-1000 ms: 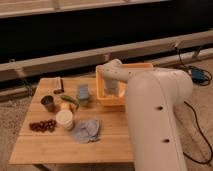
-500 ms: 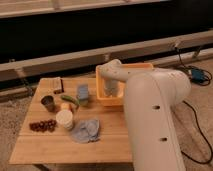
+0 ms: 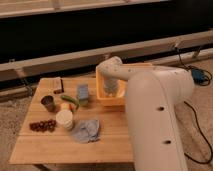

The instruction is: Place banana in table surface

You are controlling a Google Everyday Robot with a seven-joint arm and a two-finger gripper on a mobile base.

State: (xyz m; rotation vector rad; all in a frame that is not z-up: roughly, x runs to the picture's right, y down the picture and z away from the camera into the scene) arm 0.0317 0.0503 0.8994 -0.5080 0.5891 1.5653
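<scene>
My gripper (image 3: 111, 91) hangs down inside the orange tub (image 3: 120, 100); whether it's clenched I cannot tell. The banana (image 3: 65, 106) lies on the counter (image 3: 110, 146), just beside the white cup (image 3: 64, 119).

pincer (image 3: 111, 90) in tub (image 3: 113, 101): pale grey | tub yellow-orange | table surface (image 3: 50, 148) light wood | cup (image 3: 64, 119) white | cloth (image 3: 86, 131) grey-blue

The claw (image 3: 110, 90) hangs inside the yellow tub (image 3: 114, 101) on the far right part of the counter (image 3: 55, 149), hemmed in by the tub's walls. Left of the tub, a blue object (image 3: 83, 93), green vegetable (image 3: 70, 100), metal cup (image 3: 48, 103), white cup (image 3: 64, 119), dark berries (image 3: 42, 125) and crumpled cloth (image 3: 86, 131) crowd the middle. The near strip lies bare. The robot's arm (image 3: 150, 115) blocks the right side.
</scene>
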